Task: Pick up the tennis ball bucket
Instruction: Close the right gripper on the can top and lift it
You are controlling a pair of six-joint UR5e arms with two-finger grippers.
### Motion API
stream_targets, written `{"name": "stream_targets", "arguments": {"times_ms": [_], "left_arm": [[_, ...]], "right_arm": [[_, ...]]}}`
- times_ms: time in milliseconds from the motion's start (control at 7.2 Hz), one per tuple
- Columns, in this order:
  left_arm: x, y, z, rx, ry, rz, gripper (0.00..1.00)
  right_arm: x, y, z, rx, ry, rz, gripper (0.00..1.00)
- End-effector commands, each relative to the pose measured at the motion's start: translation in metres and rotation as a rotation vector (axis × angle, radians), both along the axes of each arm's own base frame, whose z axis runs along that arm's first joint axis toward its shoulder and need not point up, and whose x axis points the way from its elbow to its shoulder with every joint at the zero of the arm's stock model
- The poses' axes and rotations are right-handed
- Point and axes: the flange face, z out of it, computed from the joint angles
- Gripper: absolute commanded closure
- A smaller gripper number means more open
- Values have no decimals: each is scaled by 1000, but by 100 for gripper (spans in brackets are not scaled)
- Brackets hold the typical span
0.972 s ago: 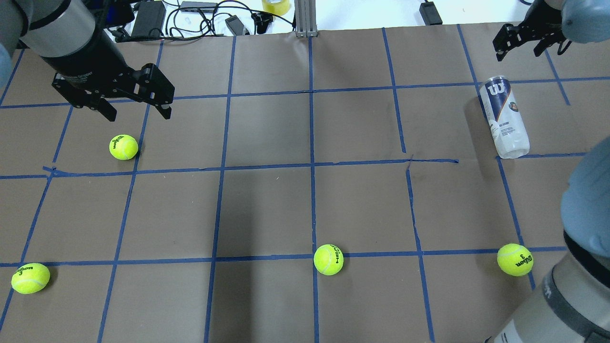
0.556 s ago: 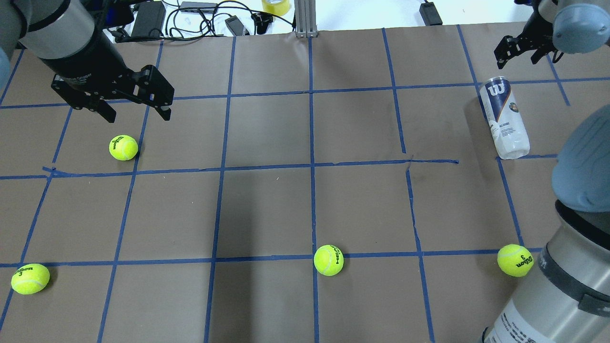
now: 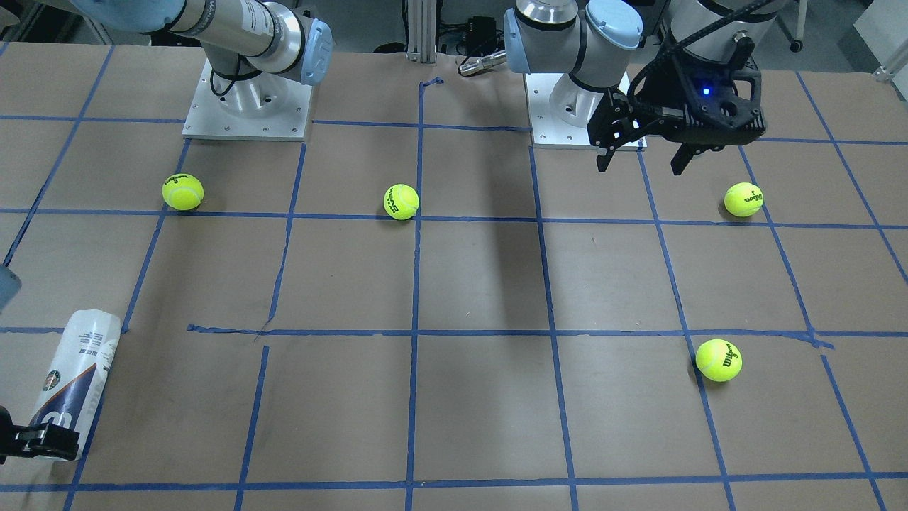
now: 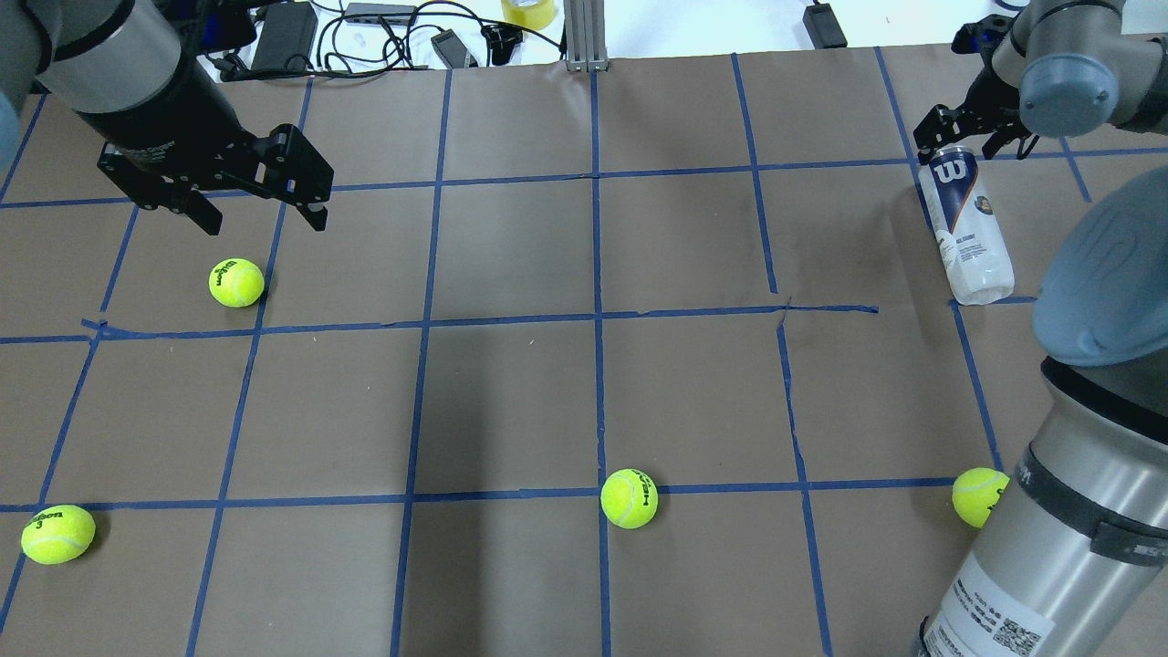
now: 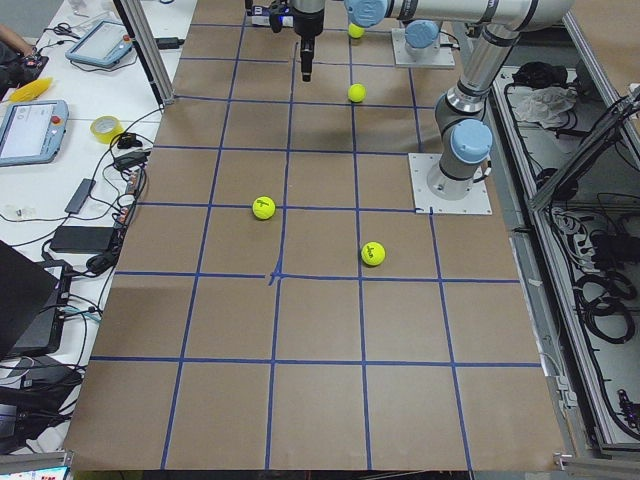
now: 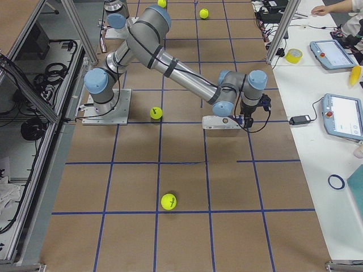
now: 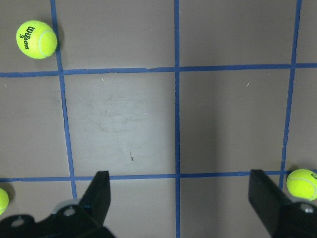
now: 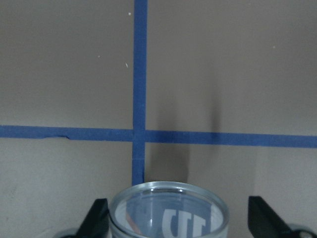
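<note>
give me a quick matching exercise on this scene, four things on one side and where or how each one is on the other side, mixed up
Things:
1. tennis ball bucket
2. left gripper
3. right gripper
4. yellow tape roll

Places or states:
A. open above the brown paper, holding nothing
B. beyond the brown paper, on the white bench
C. lying on its side on the brown paper
D. open, with a finger on each side of the bucket's rimmed end

Pairs: 1-C, 2-A, 3-D, 4-B
</note>
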Motion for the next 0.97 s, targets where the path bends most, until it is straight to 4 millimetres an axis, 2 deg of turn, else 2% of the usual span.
{"name": "stream_targets", "arguments": {"times_ms": [0, 278, 417, 556, 694, 833], "left_arm": [[0, 0, -1, 1, 0, 0, 0], [0, 0, -1, 1, 0, 0, 0], [0, 0, -1, 1, 0, 0, 0], [0, 0, -1, 1, 2, 0, 0], [0, 0, -1, 3, 0, 0, 0], [0, 0, -1, 1, 0, 0, 0]], "right_arm": [[0, 1, -14, 26, -3, -1, 0], [7, 0, -14, 21, -11, 10, 3], [15, 0, -17, 28, -15, 16, 10], [15, 0, -16, 30, -12, 16, 18], [18, 8, -19, 60, -27, 26, 30], [27, 17, 3, 45, -30, 34, 40]]}}
